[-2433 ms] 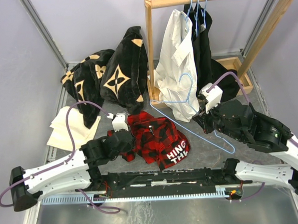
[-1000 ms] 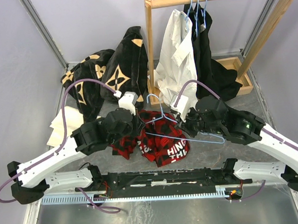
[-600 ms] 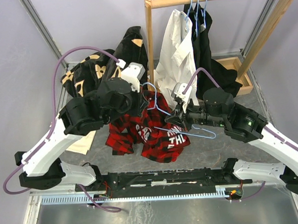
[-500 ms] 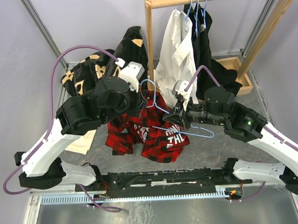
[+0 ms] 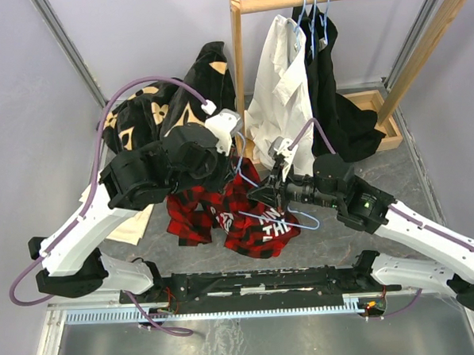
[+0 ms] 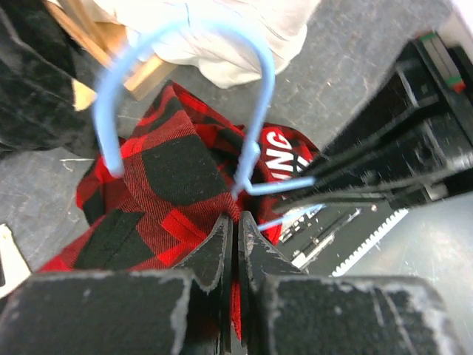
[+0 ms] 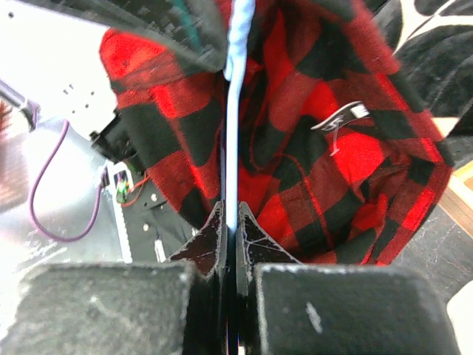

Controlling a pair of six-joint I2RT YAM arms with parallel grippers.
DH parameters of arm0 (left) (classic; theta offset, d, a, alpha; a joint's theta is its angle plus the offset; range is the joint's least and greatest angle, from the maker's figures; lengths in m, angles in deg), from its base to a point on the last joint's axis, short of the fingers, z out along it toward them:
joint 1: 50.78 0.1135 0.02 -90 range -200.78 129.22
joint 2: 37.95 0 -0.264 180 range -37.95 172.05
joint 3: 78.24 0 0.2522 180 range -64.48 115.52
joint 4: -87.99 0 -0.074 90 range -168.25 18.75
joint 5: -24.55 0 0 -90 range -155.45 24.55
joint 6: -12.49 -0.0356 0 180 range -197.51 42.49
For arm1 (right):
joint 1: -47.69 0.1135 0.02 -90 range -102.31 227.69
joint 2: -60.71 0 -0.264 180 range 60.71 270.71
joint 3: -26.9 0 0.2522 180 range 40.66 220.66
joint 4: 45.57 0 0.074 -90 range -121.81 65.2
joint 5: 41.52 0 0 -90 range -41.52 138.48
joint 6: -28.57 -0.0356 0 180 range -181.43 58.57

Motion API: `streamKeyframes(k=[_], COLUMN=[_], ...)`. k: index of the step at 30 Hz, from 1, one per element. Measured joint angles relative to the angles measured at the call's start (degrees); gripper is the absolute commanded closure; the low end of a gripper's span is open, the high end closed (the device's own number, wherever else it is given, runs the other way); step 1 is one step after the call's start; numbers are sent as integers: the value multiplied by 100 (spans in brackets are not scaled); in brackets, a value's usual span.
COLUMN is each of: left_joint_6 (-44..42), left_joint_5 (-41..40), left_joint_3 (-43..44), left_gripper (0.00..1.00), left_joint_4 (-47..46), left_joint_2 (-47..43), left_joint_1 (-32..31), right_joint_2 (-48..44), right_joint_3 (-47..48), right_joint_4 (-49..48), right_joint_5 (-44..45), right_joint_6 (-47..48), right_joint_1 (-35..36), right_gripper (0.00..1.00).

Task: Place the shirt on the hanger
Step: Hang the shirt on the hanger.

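The red-and-black buffalo-plaid flannel shirt (image 5: 195, 219) is held bunched just above the grey bench (image 5: 428, 175), a fold of it pinched in the fully closed left claw (image 5: 233, 163). The thin light-blue wire hanger (image 7: 238, 89) is clamped by its wire in the equally closed right claw (image 5: 259, 194). The hanger's hook stands just beside the left claw's pinch and its long axis runs back to the right claw alongside the fabric, so the right arm is judged best placed to feed it into the collar.
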Motion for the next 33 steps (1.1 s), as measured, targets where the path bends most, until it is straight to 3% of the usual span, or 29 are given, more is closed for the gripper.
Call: streamKeyframes(k=[8,22,27,29,33], left_joint_6=[0,0,-9,-15,-48], left_joint_5=[251,249,256,256,199], left_joint_3=[-149,-149,-251,-319,-385], left_gripper=[97,96,67,48,36], left_joint_4=[22,144,26,-4,-83], left_joint_2=[-50,-101,-188,-260,-407], left_joint_1=[-50,-50,-50,-50,-52], right_joint_2=[-413,-109,-2,74,103], right_joint_3=[-546,-1355,-1499,-1499,-1513], right_joint_4=[-879,-2839,-3289,-3421,-3512], right_joint_5=[765,905,1051,1058,1147], right_joint_6=[-372,-1471,-1650,-1690,-1698], right_joint_1=[-35,-42,-42,-48,-63], right_gripper=[100,100,100,100,100])
